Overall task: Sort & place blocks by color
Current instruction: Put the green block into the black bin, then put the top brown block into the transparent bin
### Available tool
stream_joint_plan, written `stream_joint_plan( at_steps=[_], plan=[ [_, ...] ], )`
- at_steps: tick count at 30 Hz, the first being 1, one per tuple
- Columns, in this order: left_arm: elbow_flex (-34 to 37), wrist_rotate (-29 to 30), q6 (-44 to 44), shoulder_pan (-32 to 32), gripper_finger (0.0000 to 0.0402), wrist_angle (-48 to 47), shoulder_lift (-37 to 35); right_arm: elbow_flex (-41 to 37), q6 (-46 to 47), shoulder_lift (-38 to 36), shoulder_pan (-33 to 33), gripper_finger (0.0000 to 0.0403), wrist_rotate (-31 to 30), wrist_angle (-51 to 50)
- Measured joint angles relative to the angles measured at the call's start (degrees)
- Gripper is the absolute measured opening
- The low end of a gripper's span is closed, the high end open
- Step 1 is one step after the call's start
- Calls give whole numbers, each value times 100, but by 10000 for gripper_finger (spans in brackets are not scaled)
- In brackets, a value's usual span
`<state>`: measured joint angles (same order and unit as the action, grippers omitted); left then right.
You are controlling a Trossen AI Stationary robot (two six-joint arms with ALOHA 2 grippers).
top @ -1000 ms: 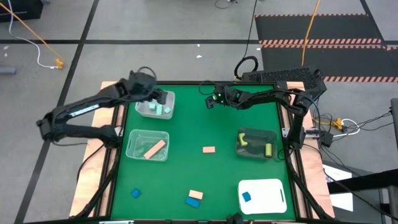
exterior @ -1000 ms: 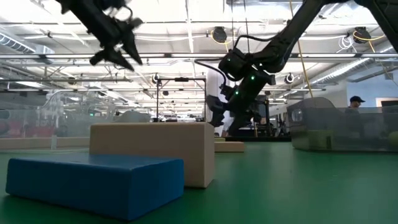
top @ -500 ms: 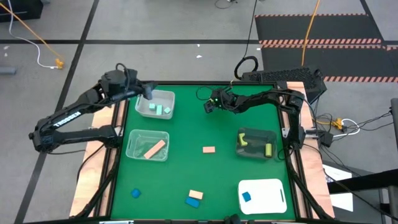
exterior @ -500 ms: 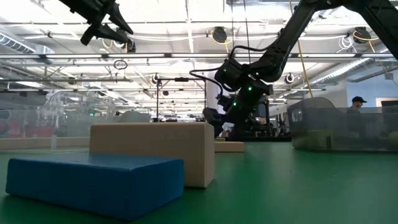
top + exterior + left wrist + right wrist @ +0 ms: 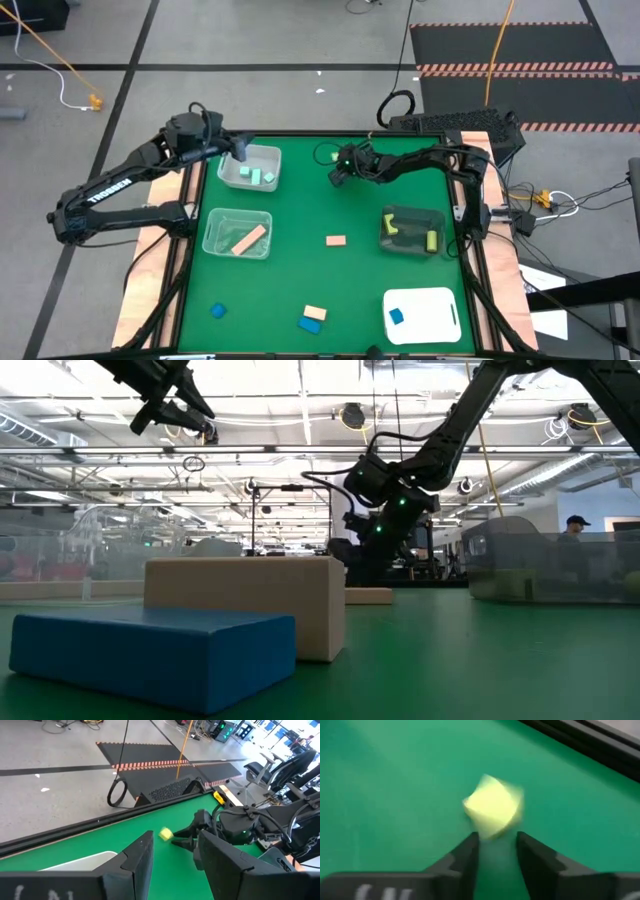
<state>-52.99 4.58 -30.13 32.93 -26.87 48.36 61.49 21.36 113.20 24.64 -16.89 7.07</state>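
A yellow block lies at the far middle of the green table, cornerwise to the tips of my right gripper; the gripper is closing on it. The left wrist view also shows this block, just ahead of those fingers. My left gripper hangs open and empty, high over the far left corner of a clear bin that holds three mint blocks. Loose on the table are a salmon block, another salmon block and two blue blocks. My right gripper has the yellow block's near corner between its two fingertips, only at their free ends. The fingers come slanting down from the table's right side. The block looks smeared. Whether it rests on the table I cannot tell.
A second clear bin holds a salmon bar. At the right stands a dark bin with yellow blocks. A white tray at the near right carries a blue block. Open green surface lies in the middle.
My left gripper has risen and gone toward the table's left edge, from over the middle of the mint bin to its far left corner. My right gripper has shifted a little toward the near edge and lower.
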Motion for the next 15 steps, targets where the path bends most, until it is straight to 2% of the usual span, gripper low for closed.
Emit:
stream_joint_plan(
  at_steps=[4,6,15],
  plan=[
    [0,-1,-2,-3,159,0,0,0,157,-10,13,31,226,-10],
    [2,-3,-4,-4,159,-6,0,0,186,-59,13,8,290,-45],
    [2,-12,239,-131,159,-145,0,-7,204,-515,34,34,661,148]
  ],
)
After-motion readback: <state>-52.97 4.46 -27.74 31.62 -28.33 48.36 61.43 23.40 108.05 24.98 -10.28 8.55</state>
